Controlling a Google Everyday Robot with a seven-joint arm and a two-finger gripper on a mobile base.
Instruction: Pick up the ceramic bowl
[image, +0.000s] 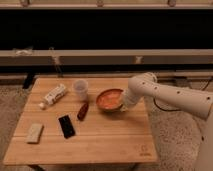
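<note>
No text can be read; the tool (123, 105) meets the ceramic bowl (109, 99).

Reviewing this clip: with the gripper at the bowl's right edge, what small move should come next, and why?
Probably a short straight lift, if the grip is secure. The gripper sits at the right rim of the ceramic bowl, which looks close to the wooden table; the plastic cup stands nearby on its left.
</note>
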